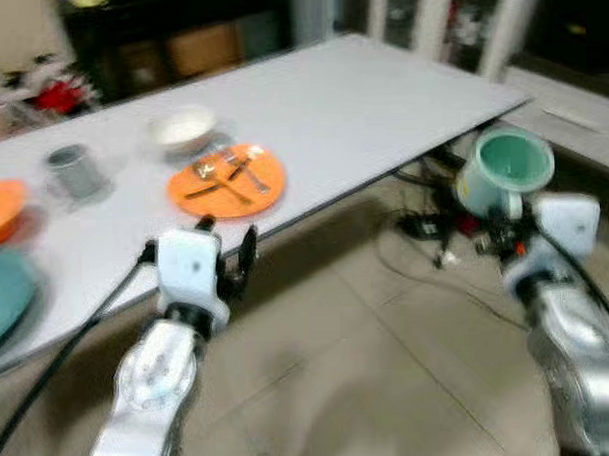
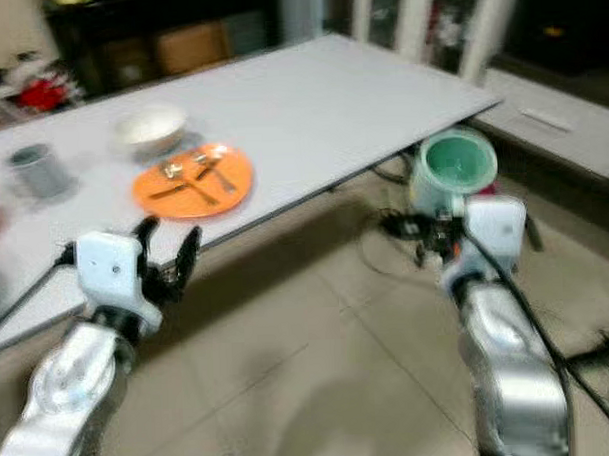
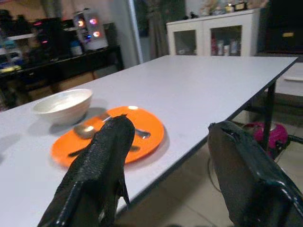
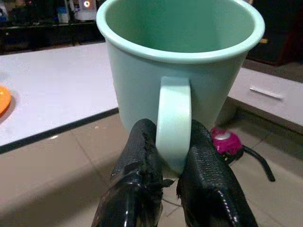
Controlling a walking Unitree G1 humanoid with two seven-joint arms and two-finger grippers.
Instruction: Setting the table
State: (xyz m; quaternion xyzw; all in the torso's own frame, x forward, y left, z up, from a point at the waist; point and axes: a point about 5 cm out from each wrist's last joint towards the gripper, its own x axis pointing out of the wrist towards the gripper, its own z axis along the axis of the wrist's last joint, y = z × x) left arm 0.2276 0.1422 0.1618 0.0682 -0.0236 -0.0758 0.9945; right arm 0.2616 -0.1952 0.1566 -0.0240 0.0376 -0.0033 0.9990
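The right gripper (image 4: 173,156) is clamped on the handle of a mint-green mug (image 1: 503,171), held upright in the air beyond the near edge of the white table (image 1: 380,105), over the tiled floor and not yet set down. The left gripper (image 1: 228,253) stands released and empty, just short of the table edge. Partly laid: an orange plate (image 1: 226,180) bearing cutlery, a white bowl (image 1: 182,127) just behind it, and a grey cup (image 1: 74,171) are placed; the mug remains, by my judgement.
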